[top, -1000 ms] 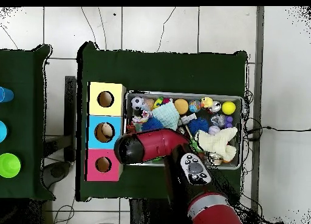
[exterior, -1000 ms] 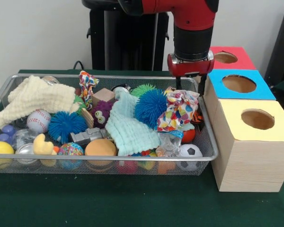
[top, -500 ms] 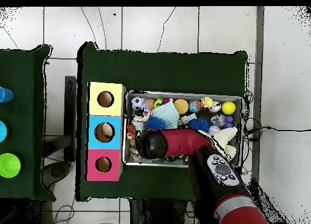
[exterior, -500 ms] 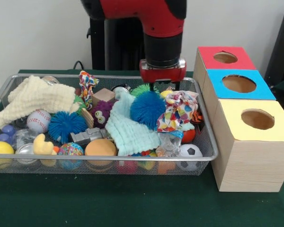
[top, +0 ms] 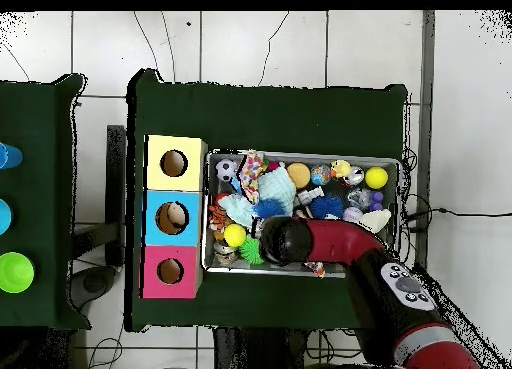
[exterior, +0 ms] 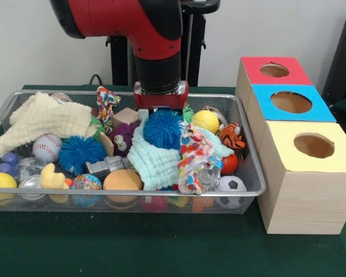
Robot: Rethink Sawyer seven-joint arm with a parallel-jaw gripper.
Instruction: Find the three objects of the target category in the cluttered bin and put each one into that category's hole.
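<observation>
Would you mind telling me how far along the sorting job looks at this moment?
Nothing visibly done: the red hole, blue hole and yellow hole show no toy inside from the front. In hand: the arm is low over the bin, directly behind the blue spiky ball; its tool is hidden, so no grasp is confirmed. Left: apparently all three items, since the bin is crowded with toys.

Red arm [top: 330, 240] over cluttered bin [top: 390, 165]

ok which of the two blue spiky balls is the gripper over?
The blue spiky ball on the mint cloth, mid-bin, directly under the arm's end. The other blue spiky ball lies further left in the front view, beside the baseball, clear of the arm.
</observation>
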